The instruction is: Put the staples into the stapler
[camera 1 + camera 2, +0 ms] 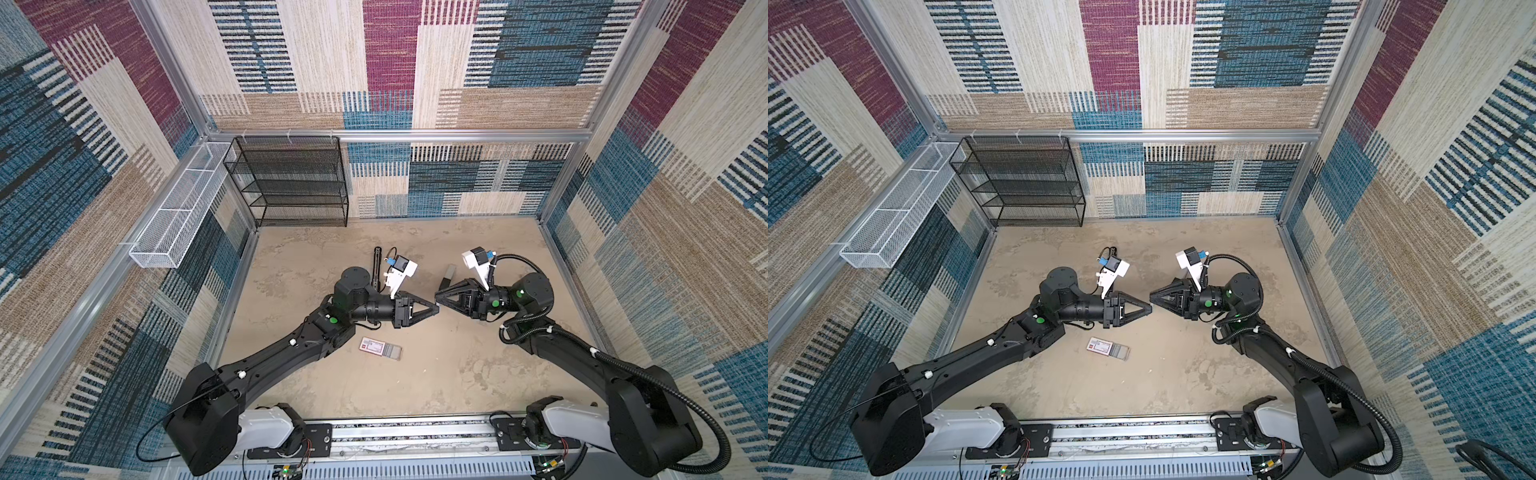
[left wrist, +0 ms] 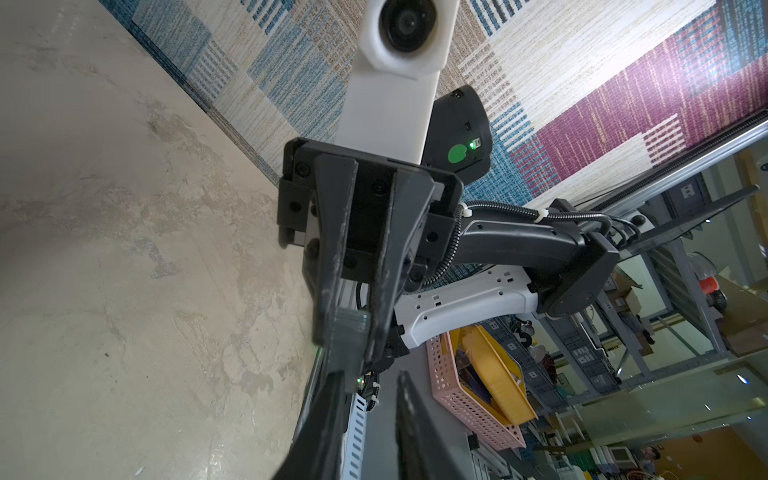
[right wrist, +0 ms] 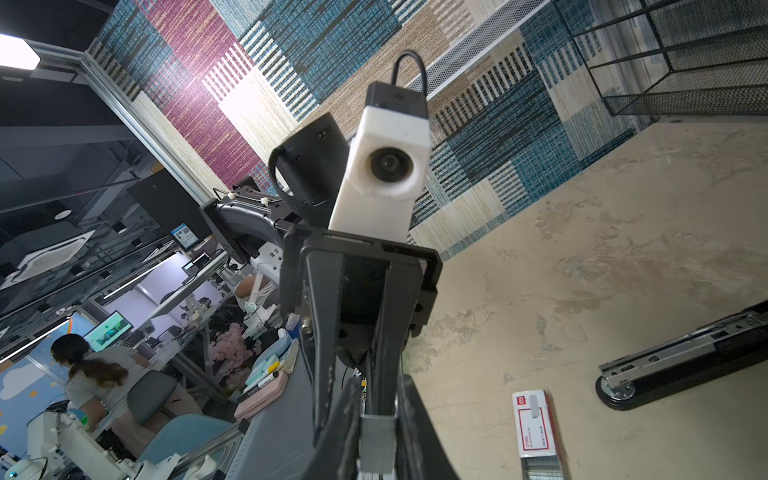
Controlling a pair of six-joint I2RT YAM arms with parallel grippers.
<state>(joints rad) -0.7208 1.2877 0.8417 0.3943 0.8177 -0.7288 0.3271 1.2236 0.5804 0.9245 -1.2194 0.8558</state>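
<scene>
My two grippers meet tip to tip above the middle of the table. My right gripper [image 1: 437, 296] [image 3: 378, 380] is shut on a thin grey strip of staples [image 3: 376, 440] [image 2: 351, 328]. My left gripper [image 1: 436, 309] [image 2: 368, 378] faces it with its fingers slightly apart, straddling the strip's end, holding nothing. The white staples box [image 1: 380, 348] [image 3: 536, 424], with a red mark and grey strips sliding out, lies on the table below the left gripper. The black stapler [image 3: 685, 361] lies opened, its metal channel showing. In a top view the stapler [image 1: 377, 266] is partly hidden behind the left arm.
A black mesh shelf [image 1: 291, 183] stands in the back left corner. A white mesh basket [image 1: 174, 216] hangs on the left wall. A short grey piece [image 1: 449, 274] shows on the table just behind the right gripper. Patterned walls enclose the table.
</scene>
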